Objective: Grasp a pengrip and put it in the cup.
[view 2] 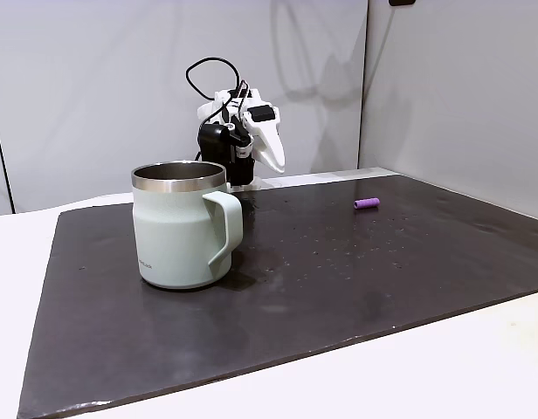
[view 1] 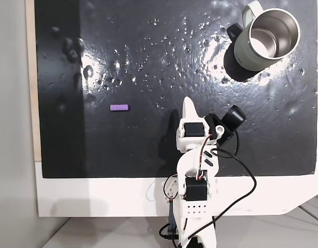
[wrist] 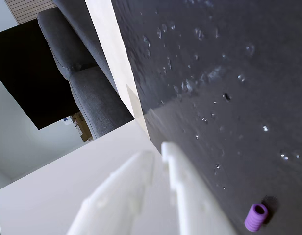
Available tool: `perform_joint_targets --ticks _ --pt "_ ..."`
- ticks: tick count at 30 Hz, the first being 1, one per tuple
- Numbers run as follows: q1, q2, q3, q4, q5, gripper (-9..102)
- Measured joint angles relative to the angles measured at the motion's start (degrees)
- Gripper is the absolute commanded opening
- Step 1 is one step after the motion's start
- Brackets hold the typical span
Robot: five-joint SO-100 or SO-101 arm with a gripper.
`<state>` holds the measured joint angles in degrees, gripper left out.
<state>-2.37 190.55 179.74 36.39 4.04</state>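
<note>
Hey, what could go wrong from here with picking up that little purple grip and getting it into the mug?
1. The pengrip is a tiny cylinder lying on its side on the bumpy black mat; the claw may nudge it into rolling instead of gripping it.
2. The claw looks closed and sits apart from the pengrip, so it must open first.
3. The cup stands on the far side of the mat, so a weak grip may drop it on the way.

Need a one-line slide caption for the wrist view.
Wrist view: closed white jaws above the dark mat, purple pengrip lying free at lower right, not yet grasped.
</note>
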Motion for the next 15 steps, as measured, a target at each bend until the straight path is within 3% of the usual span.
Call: perform_joint_targets --ticks 15 --pt "-3.5 0.0 -0.6 1.6 -2.5 0"
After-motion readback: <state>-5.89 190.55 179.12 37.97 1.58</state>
